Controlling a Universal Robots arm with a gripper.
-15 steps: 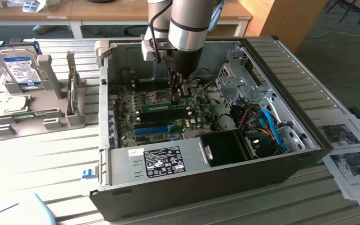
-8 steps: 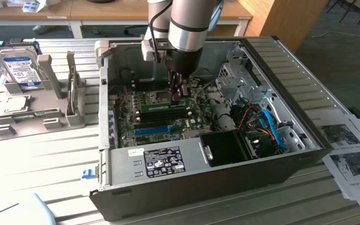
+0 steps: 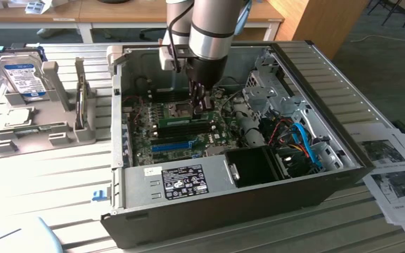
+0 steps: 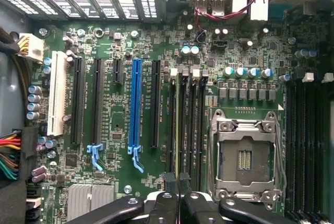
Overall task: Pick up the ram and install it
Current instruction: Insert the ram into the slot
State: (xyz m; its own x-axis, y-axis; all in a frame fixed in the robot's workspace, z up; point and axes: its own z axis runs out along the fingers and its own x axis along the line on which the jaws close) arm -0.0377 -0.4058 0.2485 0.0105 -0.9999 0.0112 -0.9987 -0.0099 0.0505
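My gripper (image 3: 200, 108) reaches down into the open computer case (image 3: 329, 105), over the motherboard (image 4: 115, 125). In the wrist view its black fingers (image 4: 170, 183) are shut on the ram (image 4: 180, 130). The ram shows edge-on as a thin green strip running away from the fingertips (image 4: 180, 182). It lies in line with one of the black memory slots (image 4: 194, 125) just beside the empty CPU socket (image 4: 244, 156). Whether it sits fully down in the slot cannot be told. In the exterior view the ram (image 3: 181, 122) is a green strip below the gripper.
A long blue slot (image 4: 135, 104) and black expansion slots (image 4: 97, 104) lie beside the memory slots. More black slots (image 4: 305, 145) flank the socket's other side. Cables and a drive cage (image 3: 266, 87) crowd the case's right. A rack with a hard drive (image 3: 21, 76) stands at the exterior view's left, papers (image 3: 396, 174) at its right.
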